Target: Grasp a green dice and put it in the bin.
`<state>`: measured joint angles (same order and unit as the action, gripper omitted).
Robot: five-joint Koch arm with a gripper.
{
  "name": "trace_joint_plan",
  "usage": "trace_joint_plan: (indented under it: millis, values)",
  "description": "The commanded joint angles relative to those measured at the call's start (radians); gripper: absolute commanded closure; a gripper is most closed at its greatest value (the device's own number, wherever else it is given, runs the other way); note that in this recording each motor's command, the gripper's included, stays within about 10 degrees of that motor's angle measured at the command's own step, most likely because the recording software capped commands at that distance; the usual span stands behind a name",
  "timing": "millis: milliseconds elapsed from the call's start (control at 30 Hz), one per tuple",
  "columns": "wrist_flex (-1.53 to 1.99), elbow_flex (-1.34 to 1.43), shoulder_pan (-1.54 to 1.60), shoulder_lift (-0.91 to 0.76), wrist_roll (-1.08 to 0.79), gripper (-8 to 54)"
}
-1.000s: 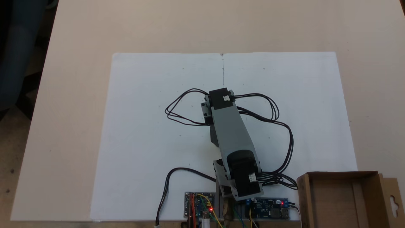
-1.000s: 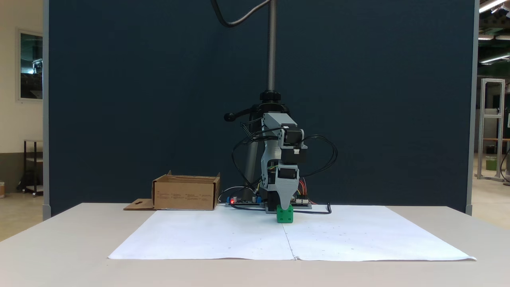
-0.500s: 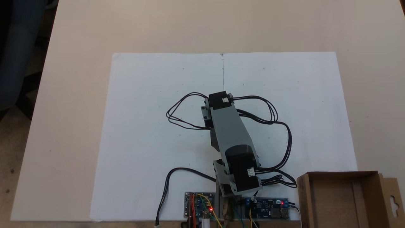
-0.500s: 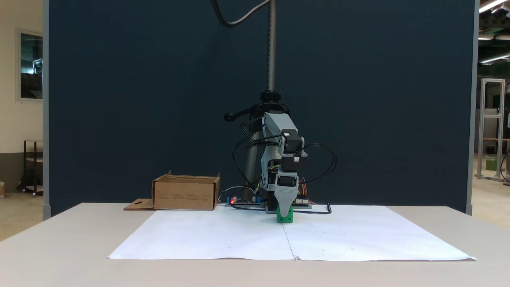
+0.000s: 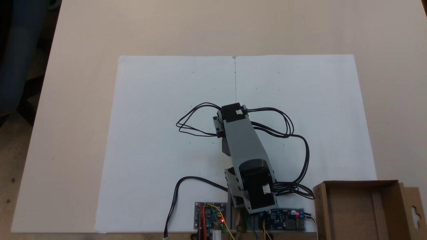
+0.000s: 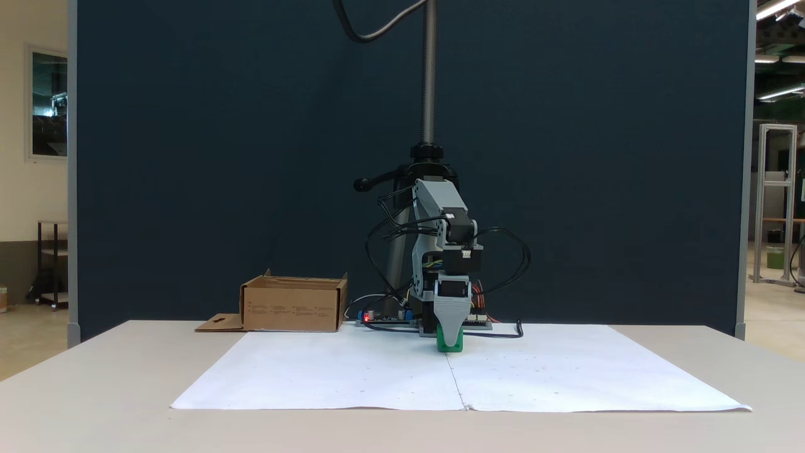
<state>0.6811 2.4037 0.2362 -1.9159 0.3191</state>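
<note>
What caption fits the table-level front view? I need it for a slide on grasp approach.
Koch arm's claw lowered over the green dice on white paper, cardboard bin waiting to the left.

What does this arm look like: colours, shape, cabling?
The arm has light grey printed links joined by boxy black motors with small white connectors. Thin black cables loop loosely off both sides. The gripper ends in a grey wedge-shaped jaw tapering to a point. At the base sit circuit boards with red lights and coloured wires.

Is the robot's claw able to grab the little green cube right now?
Probably yes: the gripper is lowered right over the small bright green plastic dice, nothing between them. Whether its jaws straddle it can't be told.
</note>
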Motion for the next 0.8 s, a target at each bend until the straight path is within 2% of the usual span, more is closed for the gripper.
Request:
trace_joint_plan:
  millis: [0,633,767]
  values:
    - [-0.057,0.005,-0.008,-0.035,0.081,4.0]
    - [-0.124,0.051,-0.057,-0.035,0.074,4.3]
    - [-0.153,0.066,-0.046,-0.034,0.074,7.5]
